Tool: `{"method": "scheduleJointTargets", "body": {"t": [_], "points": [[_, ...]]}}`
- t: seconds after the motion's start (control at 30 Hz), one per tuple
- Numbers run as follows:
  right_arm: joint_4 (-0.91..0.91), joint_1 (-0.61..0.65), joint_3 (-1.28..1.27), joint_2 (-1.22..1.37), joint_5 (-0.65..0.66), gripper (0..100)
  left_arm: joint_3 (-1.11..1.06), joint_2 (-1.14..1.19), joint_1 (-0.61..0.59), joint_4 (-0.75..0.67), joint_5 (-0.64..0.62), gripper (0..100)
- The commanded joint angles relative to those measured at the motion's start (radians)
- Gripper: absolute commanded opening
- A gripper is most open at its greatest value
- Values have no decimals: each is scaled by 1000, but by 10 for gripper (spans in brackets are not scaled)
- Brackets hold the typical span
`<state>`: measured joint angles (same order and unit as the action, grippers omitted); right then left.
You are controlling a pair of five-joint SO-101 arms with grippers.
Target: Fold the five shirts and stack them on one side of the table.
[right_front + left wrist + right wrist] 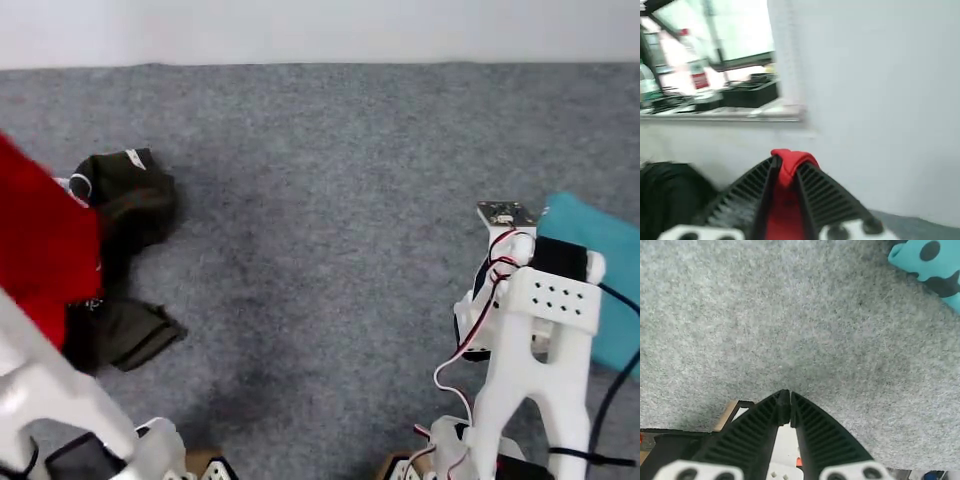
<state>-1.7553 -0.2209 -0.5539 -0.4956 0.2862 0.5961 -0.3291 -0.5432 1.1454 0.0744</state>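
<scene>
Grey felt table [330, 200]; plain bright red shirt [40, 250] in left tool [786, 162]

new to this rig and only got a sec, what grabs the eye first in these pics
The red shirt stands out most: it hangs at the table's left edge, pinched in the shut left gripper, beside a heap of dark cloth. At the right edge lies a teal shirt with dark dots, near the right gripper, which is shut and empty over the grey mat.
</scene>
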Motion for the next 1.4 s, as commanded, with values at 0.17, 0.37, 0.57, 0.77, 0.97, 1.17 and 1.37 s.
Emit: {"method": "scheduleJointTargets", "body": {"t": [0.17,0.37,0.57,0.77,0.97,1.17,1.37], "points": [[-18,-1,6,-25,11,9,35,48,606,75,-3,5],[-18,-1,6,-25,11,9,25,141,895,94,-3,5],[-18,-1,6,-25,11,9,25,328,1043,206,-3,5],[-18,-1,6,-24,11,9,33,454,1054,319,-3,65],[-16,2,6,-24,11,9,33,456,1048,425,-3,194],[-16,4,6,-22,14,9,94,439,1046,554,3,196],[-27,28,49,-24,20,9,104,362,942,609,-2,194]]}}
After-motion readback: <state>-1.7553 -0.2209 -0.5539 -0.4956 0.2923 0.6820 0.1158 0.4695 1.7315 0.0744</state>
